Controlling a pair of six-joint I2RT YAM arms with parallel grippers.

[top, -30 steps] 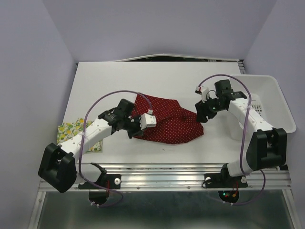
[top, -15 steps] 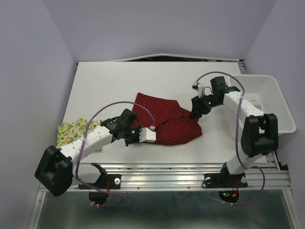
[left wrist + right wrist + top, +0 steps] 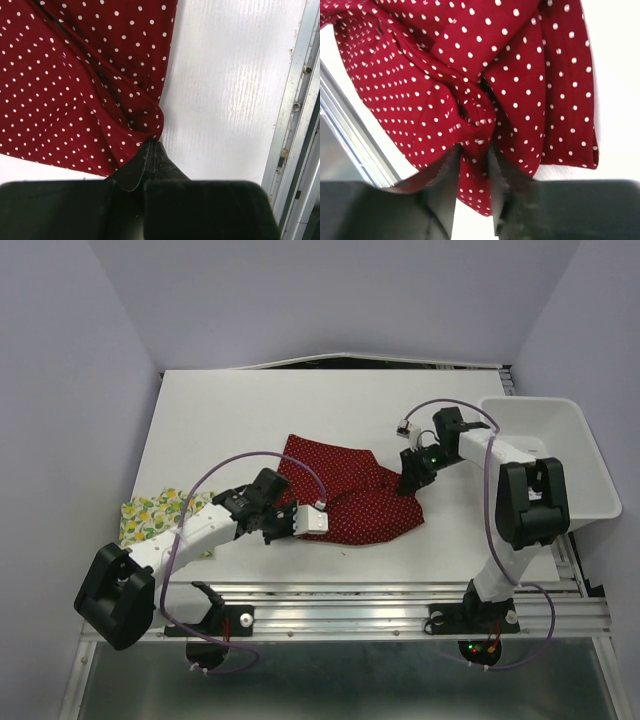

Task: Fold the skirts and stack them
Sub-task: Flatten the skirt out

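At the near left of the table (image 3: pixel 240 405) lies the lemon-print skirt (image 3: pixel 150 515), partly under the left arm. The left gripper (image 3: pixel 152 146) has its fingers pressed together on a near corner of the red dotted skirt (image 3: pixel 350 495), which lies crumpled in the middle. Farther, the right gripper (image 3: pixel 475 152) pinches a bunch of its right edge. The white bin (image 3: pixel 585 445) stands at the far right

a lab test cell: plain lilac walls (image 3: pixel 70 360) around a white table (image 3: pixel 250 410) on aluminium rails (image 3: pixel 350 605).
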